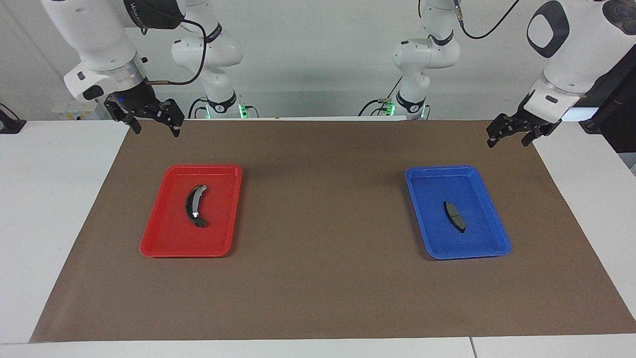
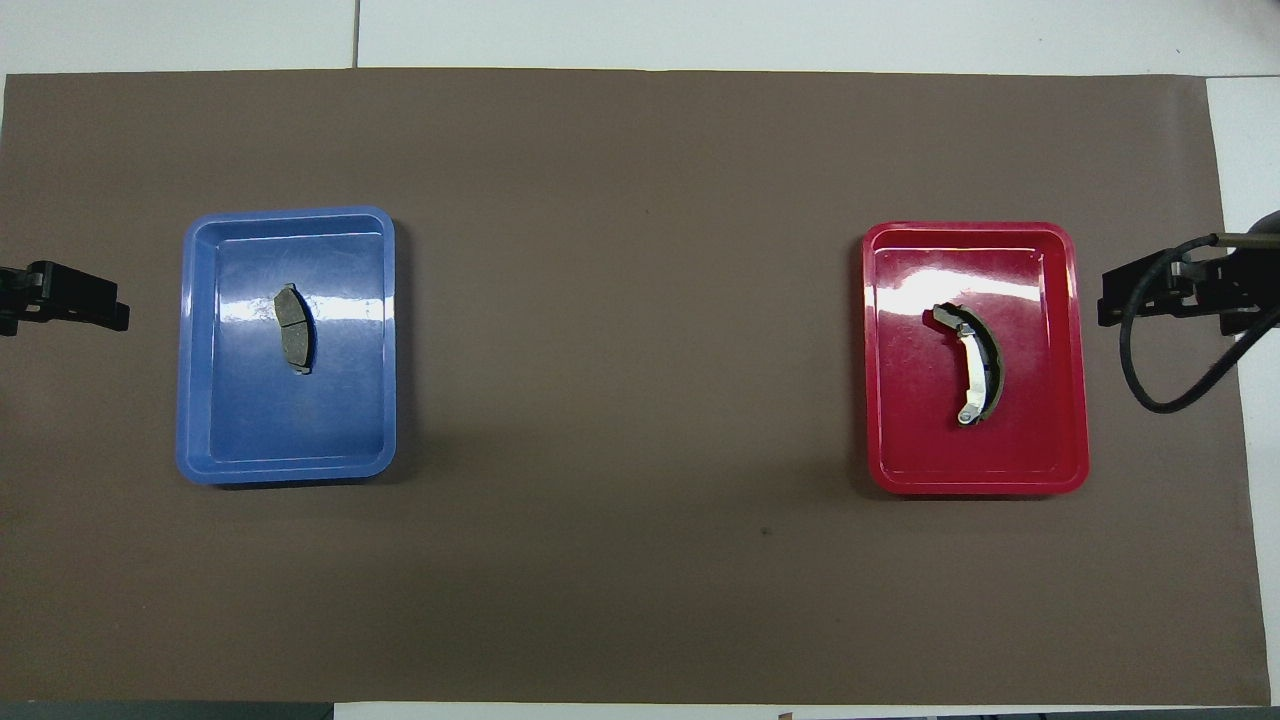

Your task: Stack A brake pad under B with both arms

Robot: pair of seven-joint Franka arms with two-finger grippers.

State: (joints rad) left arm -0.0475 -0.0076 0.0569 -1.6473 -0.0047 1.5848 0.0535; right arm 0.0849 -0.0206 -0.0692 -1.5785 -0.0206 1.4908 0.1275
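I am holding both tools up and idle, nothing in either. My left tool [image 1: 508,139] is hanging over the mat's [image 1: 323,278] edge at the left arm's end of the worktop [image 1: 44,209], fingers spread. My right tool [image 1: 155,127] is hanging over the mat's edge at the right arm's end, fingers spread too. In the overhead view only the tips are showing: left tool [image 2: 95,305], right tool [image 2: 1125,300], with a black cable [image 2: 1150,370] looping by the right one.

The pad [image 1: 454,216] is lying flat in the blue tray [image 1: 422,209], near its middle, matte grey, touching nothing but the tray floor. Overhead: pad [image 2: 294,328], blue tray [image 2: 210,440].

B [image 1: 195,205] is lying in the red tray [image 1: 159,233], curved, its silver strip catching light. Overhead: B [image 2: 975,375], red tray [image 2: 900,450].

The two trays are sitting well apart on the mat, one toward each arm's end. Both tools are well clear of the trays.
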